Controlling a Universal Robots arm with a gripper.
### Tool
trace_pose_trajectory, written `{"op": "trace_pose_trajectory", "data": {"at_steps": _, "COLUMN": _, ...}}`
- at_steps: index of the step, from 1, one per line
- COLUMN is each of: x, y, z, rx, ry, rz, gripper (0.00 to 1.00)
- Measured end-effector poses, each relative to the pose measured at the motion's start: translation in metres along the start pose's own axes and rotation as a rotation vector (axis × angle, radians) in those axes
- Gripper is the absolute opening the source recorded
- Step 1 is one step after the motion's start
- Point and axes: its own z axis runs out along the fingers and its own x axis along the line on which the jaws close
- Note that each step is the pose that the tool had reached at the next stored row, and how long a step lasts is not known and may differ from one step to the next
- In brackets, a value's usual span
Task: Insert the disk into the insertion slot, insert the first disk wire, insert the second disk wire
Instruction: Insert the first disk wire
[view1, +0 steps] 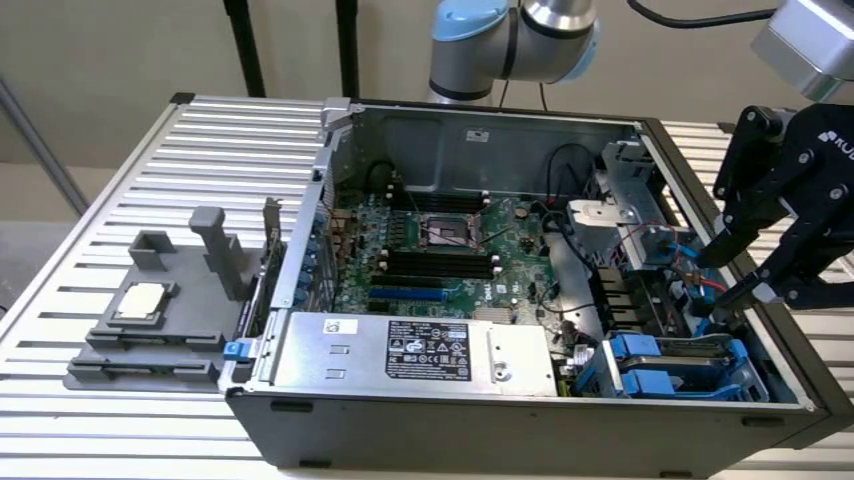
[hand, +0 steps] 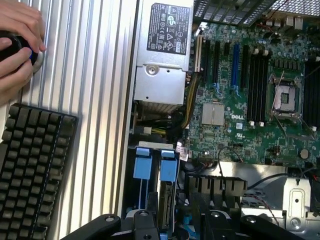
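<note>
Black end effector reaches down inside the open computer case, beside the insertion slot; whether it grips anything cannot be told. The disk appears seated in that slot, blue carrier showing. Both wires look still unplugged. The case stands on a slatted desk.

Bright, even light, probably from overhead; mild glare on the ribbed surface, shadow pooling inside the case, the black claw almost a silhouette.
</note>
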Motion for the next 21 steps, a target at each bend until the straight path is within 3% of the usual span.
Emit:
{"op": "trace_pose_trajectory", "data": {"at_steps": 4, "x": 0.001, "y": -0.0156, "z": 0.0062, "rx": -0.0003, "ry": 0.0003, "rz": -0.001, "gripper": 0.4}}
{"op": "trace_pose_trajectory", "data": {"at_steps": 12, "x": -0.003, "y": -0.0348, "z": 0.0201, "rx": -0.0007, "ry": 0.0006, "rz": -0.006, "gripper": 0.4}}
{"op": "trace_pose_trajectory", "data": {"at_steps": 21, "x": -0.012, "y": -0.0449, "z": 0.037, "rx": -0.0012, "ry": 0.0054, "rz": -0.008, "gripper": 0.4}}
